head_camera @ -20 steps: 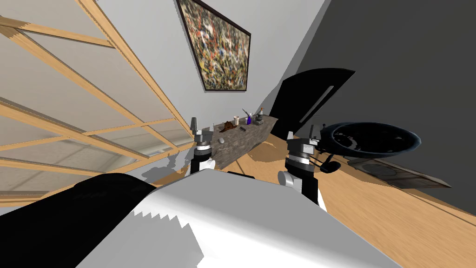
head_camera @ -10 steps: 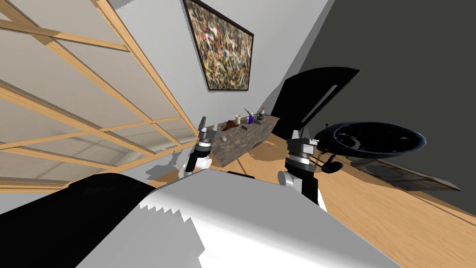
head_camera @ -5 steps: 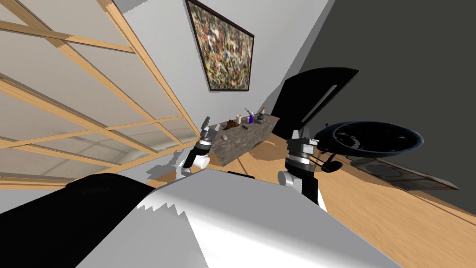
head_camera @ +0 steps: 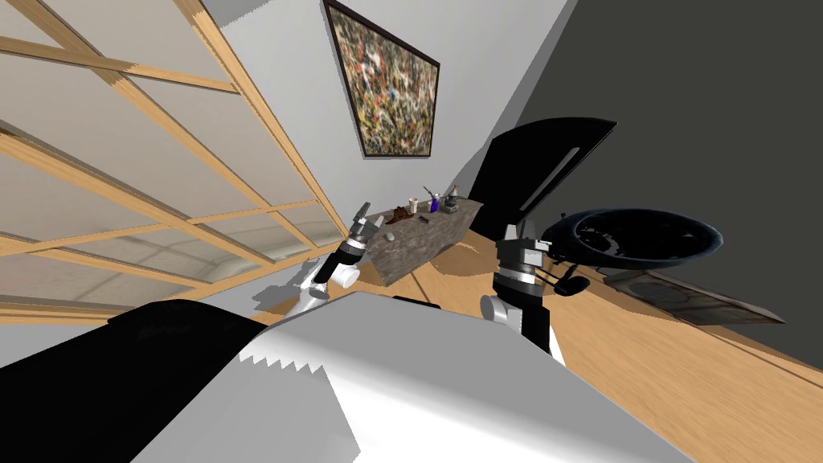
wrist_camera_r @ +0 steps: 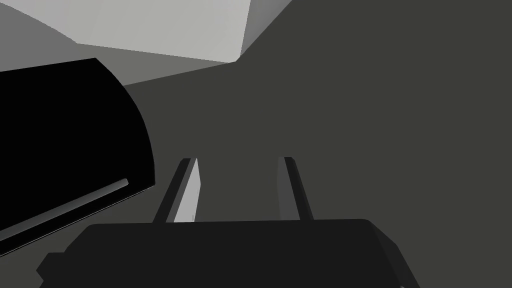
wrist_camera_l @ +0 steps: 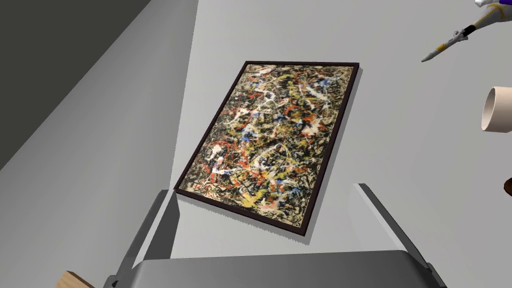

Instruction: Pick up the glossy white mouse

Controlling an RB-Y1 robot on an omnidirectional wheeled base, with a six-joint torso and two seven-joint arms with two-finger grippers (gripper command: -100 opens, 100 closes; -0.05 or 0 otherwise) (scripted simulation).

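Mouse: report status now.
Left gripper open, beside table, aimed upward. Right gripper open, idle. Mouse on table, untouched. Brown clutter lies beyond it.

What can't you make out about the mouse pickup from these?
- mouse, head view: too small to judge shape or finish.
- left gripper to mouse gap, head view: too small to tell.
- cup, left wrist view: cut off by the picture edge.

Mottled, stone-look table (head_camera: 434, 233); smooth wood-grain floor (head_camera: 643, 354).
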